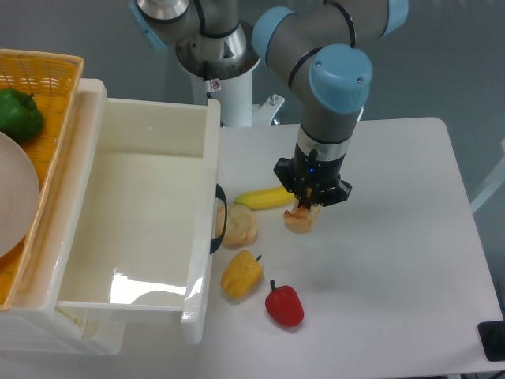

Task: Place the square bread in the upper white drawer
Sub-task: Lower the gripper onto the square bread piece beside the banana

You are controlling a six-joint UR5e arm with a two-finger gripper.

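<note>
We find the end effector (309,204) pointing straight down, its fingers closed around the bread (301,219), which sits directly beneath it; we cannot tell if it is lifted above the tabletop (394,197). The slice looks tilted in the grip, its long axis unclear. The drawer (201,197) lies open well to the left of the end effector. A banana (264,197) lies just left, with the bun (239,225) beyond it. We judge the carry must go left, over both.
</note>
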